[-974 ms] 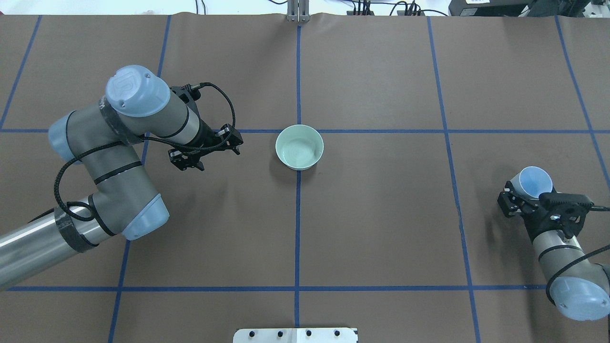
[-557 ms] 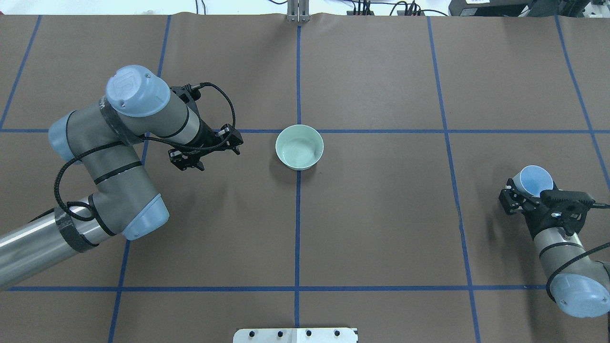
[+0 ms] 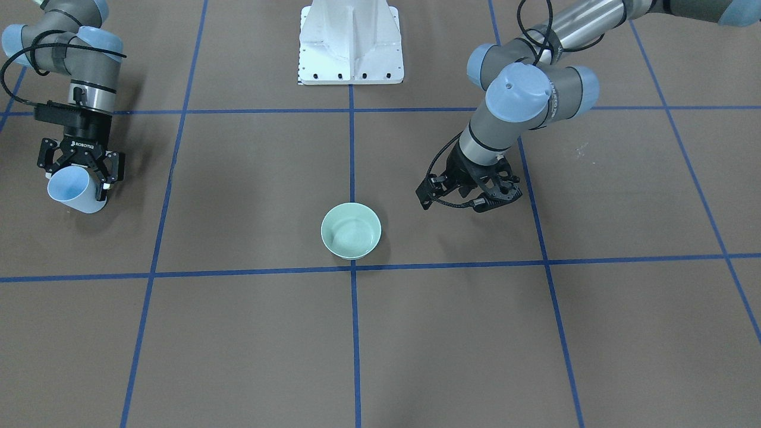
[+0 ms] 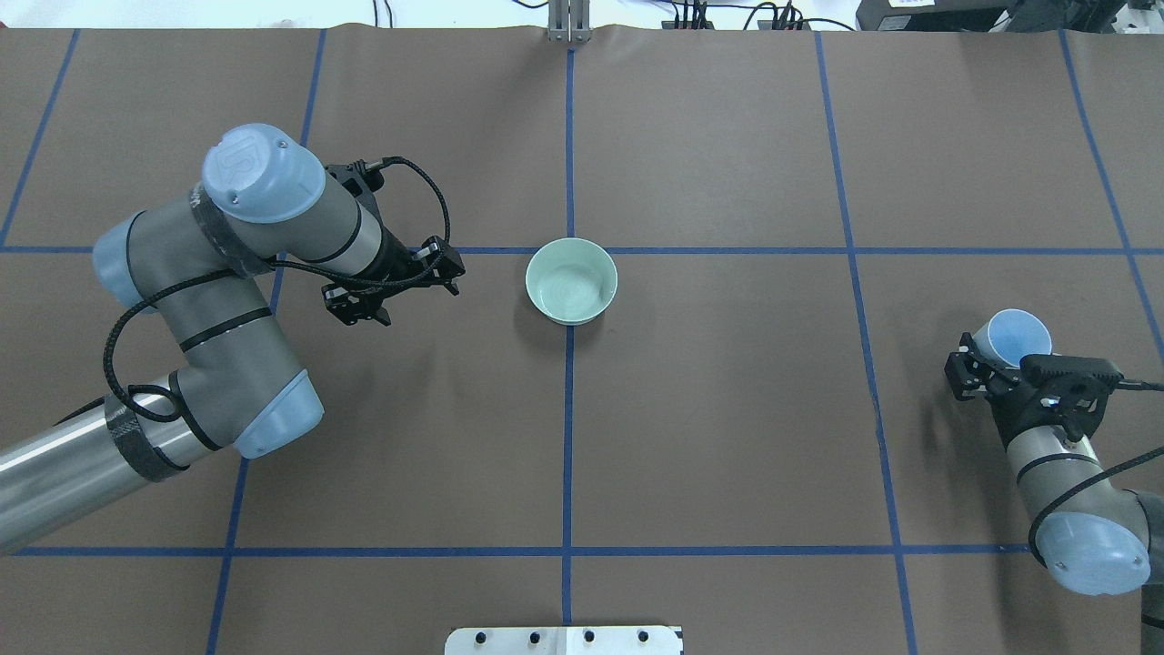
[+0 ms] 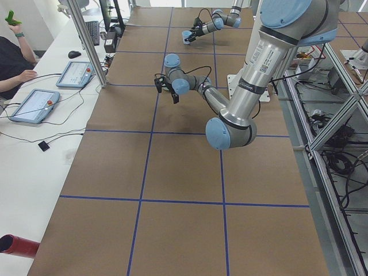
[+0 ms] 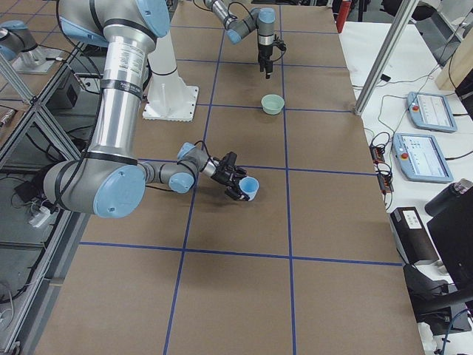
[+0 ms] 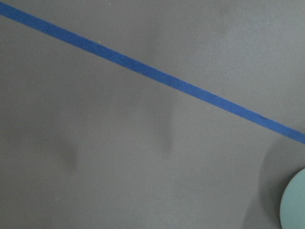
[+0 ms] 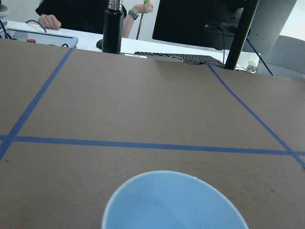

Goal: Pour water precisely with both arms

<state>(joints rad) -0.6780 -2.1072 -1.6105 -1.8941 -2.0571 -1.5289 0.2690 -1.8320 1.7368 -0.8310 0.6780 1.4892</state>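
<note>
On the brown tabletop [image 4: 727, 409], marked into squares by blue tape lines [image 4: 855, 250], a pale green bowl [image 4: 571, 280] sits on the middle line, just beside a crossing. The left arm [image 4: 209, 300] comes in from the lower left and bends back towards the bowl, its pincer [image 4: 400, 289] near the bowl but apart from it, with the jaws spread. Well apart, at the right edge, the right arm [image 4: 1064, 482] has its pincer [image 4: 1008, 359] closing around a light blue cup [image 4: 1020, 332] whose mouth shows from above.

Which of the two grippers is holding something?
Neither yet: the right gripper is only closing on a light blue cup. The left gripper is empty, near the green bowl.
</note>
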